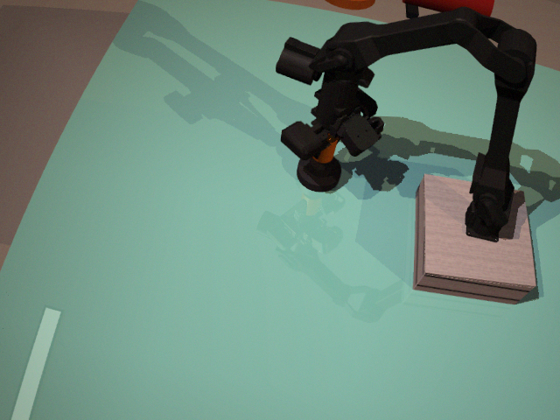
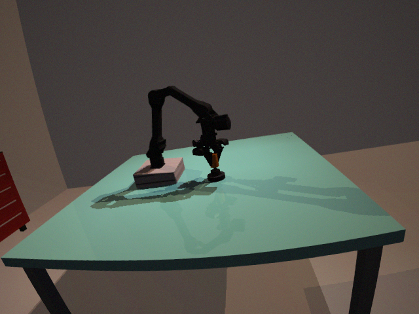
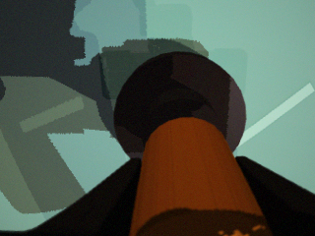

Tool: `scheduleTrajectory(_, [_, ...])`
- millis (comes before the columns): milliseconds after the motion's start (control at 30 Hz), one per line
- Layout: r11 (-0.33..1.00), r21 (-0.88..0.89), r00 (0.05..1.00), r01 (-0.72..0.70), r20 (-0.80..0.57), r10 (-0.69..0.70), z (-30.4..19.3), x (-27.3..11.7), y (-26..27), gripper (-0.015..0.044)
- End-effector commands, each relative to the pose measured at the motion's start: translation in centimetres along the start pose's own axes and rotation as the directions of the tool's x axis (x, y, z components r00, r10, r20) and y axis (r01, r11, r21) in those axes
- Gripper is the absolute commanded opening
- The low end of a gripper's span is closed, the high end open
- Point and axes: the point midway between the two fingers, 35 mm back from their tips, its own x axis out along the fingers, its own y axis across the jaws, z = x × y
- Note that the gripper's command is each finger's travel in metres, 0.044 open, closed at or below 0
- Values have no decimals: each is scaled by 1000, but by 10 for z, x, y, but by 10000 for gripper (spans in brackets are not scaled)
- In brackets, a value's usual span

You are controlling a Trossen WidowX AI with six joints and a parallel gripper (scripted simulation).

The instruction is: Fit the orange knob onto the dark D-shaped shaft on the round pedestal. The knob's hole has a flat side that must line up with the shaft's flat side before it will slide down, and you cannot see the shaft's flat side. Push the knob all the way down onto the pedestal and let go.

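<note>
Near the far edge of the counter, as seen from the top view, the hand is closed partway on the orange knob, its fingers kept apart by the knob's width. Knob upright above the round pedestal, lower end at or just above the raised centre; contact and seating cannot be told. Shaft hidden from every view. Pedestal: dark, round, standing on the green surface. Beside it, with a gap between, a pale wood-grained block carries the foot of the black arm, which arches over to the knob from above. Nearest bulky object to the pedestal is this block; nothing solid is seen between the two. A pale strip lies flat, well apart from the pedestal. Shadows and a faint reflection of the arm cross the surface around the work. Beyond the counter: a red drawer cabinet on the floor, and part of an orange round object at the top view's upper border.
</note>
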Motion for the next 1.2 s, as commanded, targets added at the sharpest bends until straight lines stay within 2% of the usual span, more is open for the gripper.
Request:
scheduleTrajectory(0, [1000,-4,1000,1,-1,-1,2,-1,1,0])
scheduleTrajectory(900, [1000,-4,1000,1,-1,-1,0,-4,0,0])
scheduleTrajectory(1167, [977,-212,1000,1,-1,-1,-2,-2,-1,0])
